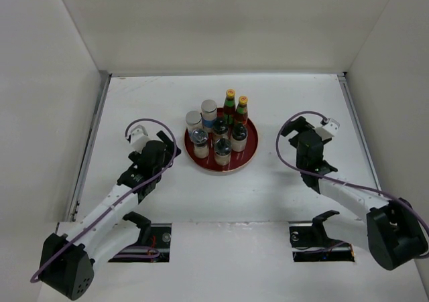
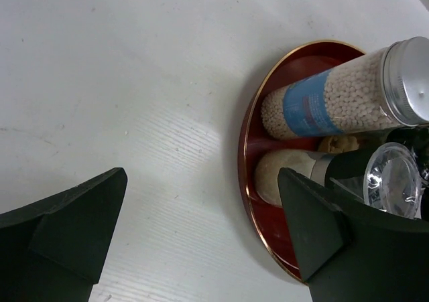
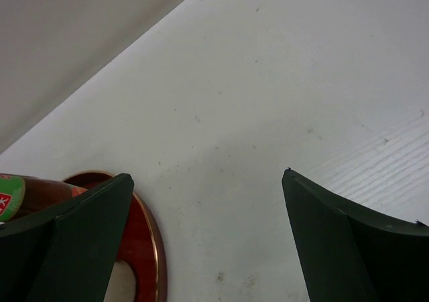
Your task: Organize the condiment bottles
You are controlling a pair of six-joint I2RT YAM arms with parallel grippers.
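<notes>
1. Your left hand (image 2: 201, 181) and right hand (image 3: 208, 181) both sit spread apart, holding nothing.
2. The condiment bottles (image 1: 220, 131) stand packed on the red tray (image 1: 249, 153), middle of the bench (image 1: 134, 101).
3. They're probably light, rigid and slick, so grip the bodies, not the caps.

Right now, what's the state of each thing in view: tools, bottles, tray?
red tray: level, holding all the bottles.
left tool: open, empty, left of the tray.
right tool: open, empty, right of the tray.
sauce bottles: both upright on the tray, caps on.
blue-labelled cylinder: upright on the tray, lid on.
shakers: upright on the tray, capped.
</notes>
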